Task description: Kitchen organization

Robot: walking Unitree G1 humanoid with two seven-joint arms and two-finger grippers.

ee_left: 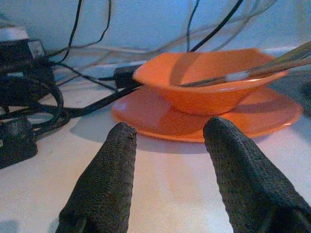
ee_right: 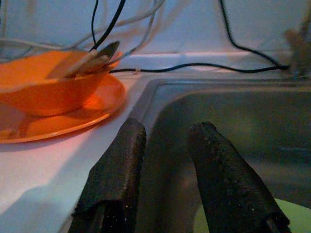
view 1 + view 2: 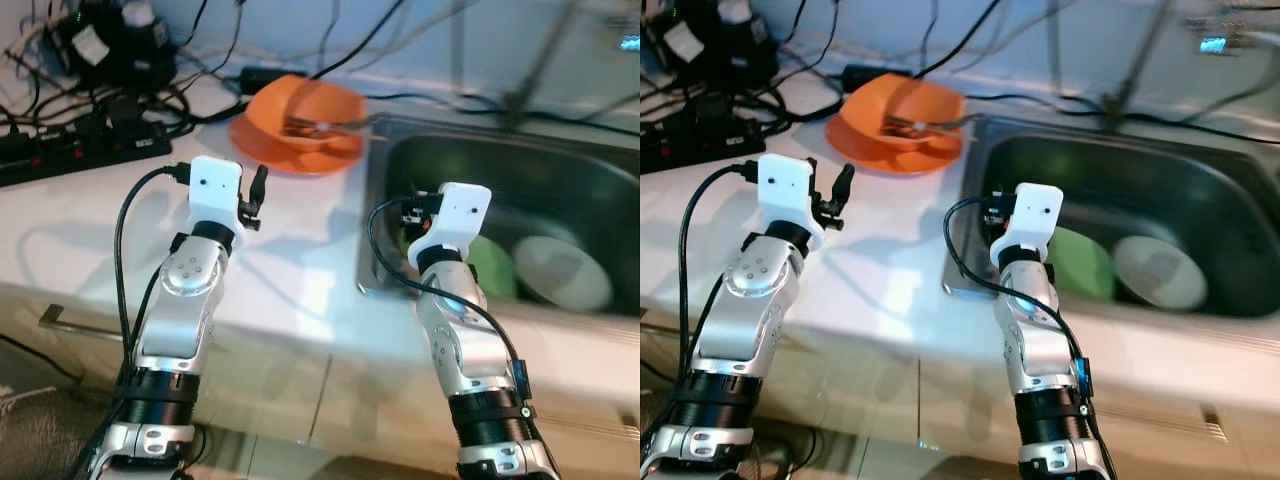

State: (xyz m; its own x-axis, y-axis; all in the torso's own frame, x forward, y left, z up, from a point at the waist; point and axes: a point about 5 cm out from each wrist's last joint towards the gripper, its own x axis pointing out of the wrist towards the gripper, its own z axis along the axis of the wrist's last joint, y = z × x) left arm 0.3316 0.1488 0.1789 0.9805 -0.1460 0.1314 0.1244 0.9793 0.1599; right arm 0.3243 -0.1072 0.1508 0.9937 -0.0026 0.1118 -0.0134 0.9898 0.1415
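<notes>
Fingers of left gripper spread wide, empty, near orange bowl stacked on plate on bench; right gripper parted over sink. Bowl likely stiff, slick (utensils loose inside), so grip rim.

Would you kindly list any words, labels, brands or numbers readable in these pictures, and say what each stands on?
None can be read.
White label on the black device at the back of the counter: too blurred to read.
Orange bowl, orange plate and sink: no visible print.
</notes>
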